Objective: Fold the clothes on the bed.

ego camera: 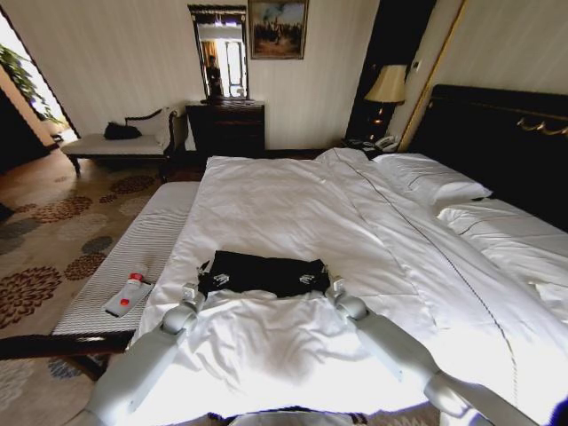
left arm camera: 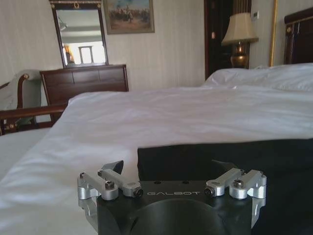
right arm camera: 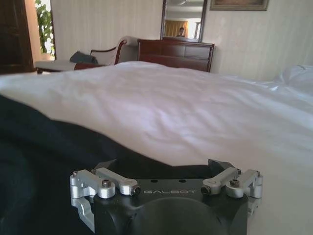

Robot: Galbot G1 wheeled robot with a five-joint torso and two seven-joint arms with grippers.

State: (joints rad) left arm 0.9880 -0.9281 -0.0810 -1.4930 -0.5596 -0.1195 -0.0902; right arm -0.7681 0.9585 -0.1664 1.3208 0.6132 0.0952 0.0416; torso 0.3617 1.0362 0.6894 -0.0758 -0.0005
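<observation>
- A black T-shirt (ego camera: 263, 272) is seen from the head view lying on the white duvet of a large bed (ego camera: 293, 204), near the foot edge, folded into a wide flat band.
- The left pincer (ego camera: 201, 286) is set at the left end of the band and the right pincer (ego camera: 325, 284) at its right end, both touching the cloth.
- In the left wrist view, the left pincer (left arm camera: 168, 169) is shown with its dark fingertips (left arm camera: 113, 167) spread apart; the black fabric (left arm camera: 230, 159) lies between and beyond them.
- In the right wrist view, the right pincer (right arm camera: 164, 166) is likewise shown spread apart, low over the shirt's edge (right arm camera: 54, 156), with white duvet (right arm camera: 195, 107) beyond.
- No cloth is pinched by either pincer.
- A striped bench (ego camera: 133, 257) stands along the bed's left side; a small bottle with a red cap (ego camera: 128, 295) lies on it.
- A dark dresser (ego camera: 225, 126) with a mirror (ego camera: 222, 60) stands against the far wall, beside a pale chaise (ego camera: 115, 142).
- White pillows (ego camera: 435, 182) lie at the dark headboard (ego camera: 497, 133).
</observation>
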